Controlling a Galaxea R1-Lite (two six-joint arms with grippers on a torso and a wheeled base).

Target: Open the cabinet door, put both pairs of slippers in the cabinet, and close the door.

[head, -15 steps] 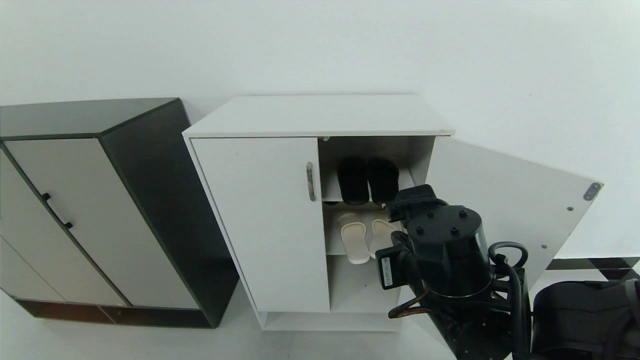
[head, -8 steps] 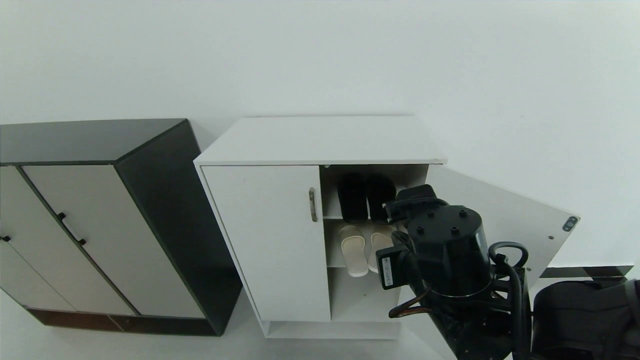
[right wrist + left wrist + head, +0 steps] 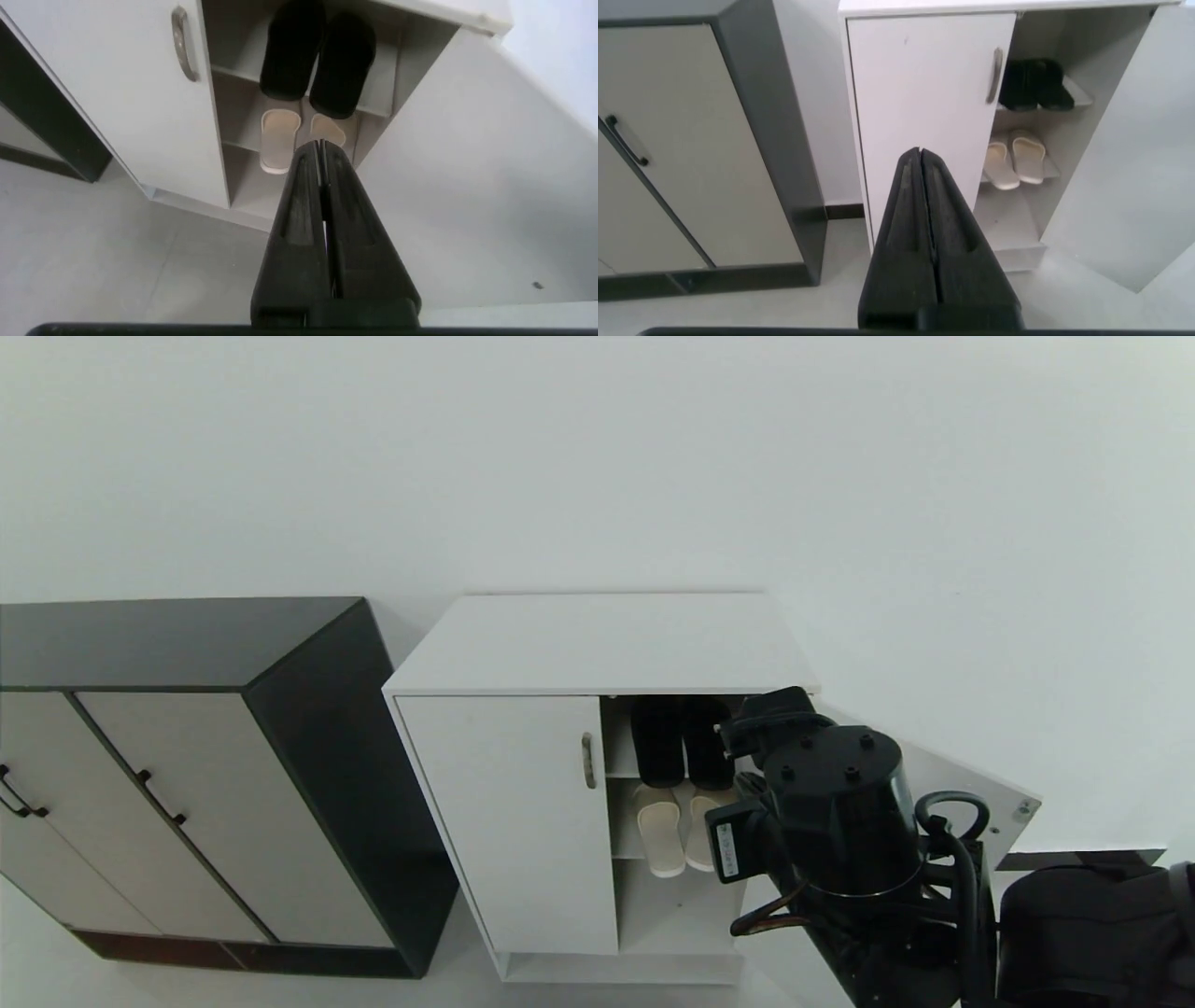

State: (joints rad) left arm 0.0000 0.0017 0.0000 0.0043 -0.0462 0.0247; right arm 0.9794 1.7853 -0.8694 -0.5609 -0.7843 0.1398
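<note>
Caller: Grippers first. The right gripper point(image 3: 323, 149) has both fingers pressed flat together with nothing between them, and the left gripper point(image 3: 921, 154) is pinched closed and empty too.

Analyst: Look just past the right one: black slippers point(image 3: 294, 47) on the top shelf, cream slippers point(image 3: 277, 140) on the shelf below, toes inward. Both pairs are housed, so by my reckoning only the door is left.

Caller: And that's the whole story now. That open door point(image 3: 467, 187) lies to the robot's right of the gripper, a tall panel hinged on the right side of the white cabinet point(image 3: 597, 644) and swung out wide.

Analyst: Clearly the right arm point(image 3: 831, 812) is the nearer one. The left gripper hangs back, facing the shut left door point(image 3: 924, 103). My read is that the right gripper sits on the panel's inner-face side, so it would need to get round the free edge and push leftward toward the opening.

Caller: The views differ here. From the head, the arm covers part of the opening and one cream slipper.

Analyst: The left wrist view gives that opening unblocked, with both shelves and the bare bottom compartment. The cream heels sit close to the shelf front, which is worth watching as the panel swings.
</note>
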